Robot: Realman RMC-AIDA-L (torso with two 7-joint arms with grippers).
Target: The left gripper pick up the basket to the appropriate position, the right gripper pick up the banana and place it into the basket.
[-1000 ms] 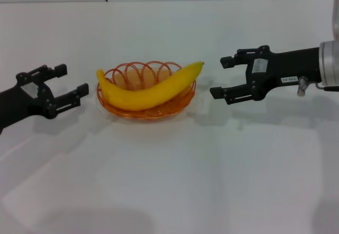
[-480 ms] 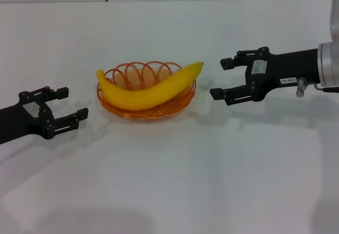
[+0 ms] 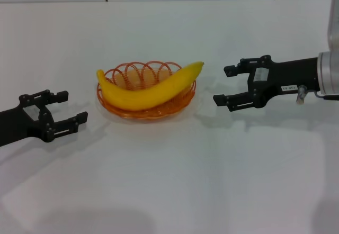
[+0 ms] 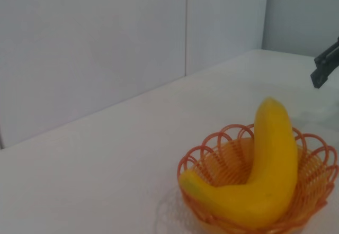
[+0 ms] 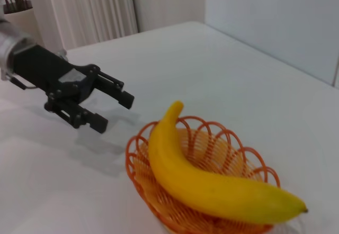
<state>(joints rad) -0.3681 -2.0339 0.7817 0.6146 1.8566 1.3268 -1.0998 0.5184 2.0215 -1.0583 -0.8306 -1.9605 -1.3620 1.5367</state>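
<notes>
1. One banana [image 3: 151, 89], lying in the basket.
2. One basket [image 3: 146, 110], orange wire, near the middle of the table [image 3: 175, 176].
3. Two grippers: left gripper [image 3: 71, 108] with fingers spread, right gripper [image 3: 223, 84] likewise spread, both clear of the basket.
4. One table.

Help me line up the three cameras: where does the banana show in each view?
Head view: banana lies across the basket, centre-left.
Left wrist view: banana at lower right, in the basket.
Right wrist view: banana at lower centre-right, in the basket.
Shared landmark: the orange basket's looped rim.
</notes>
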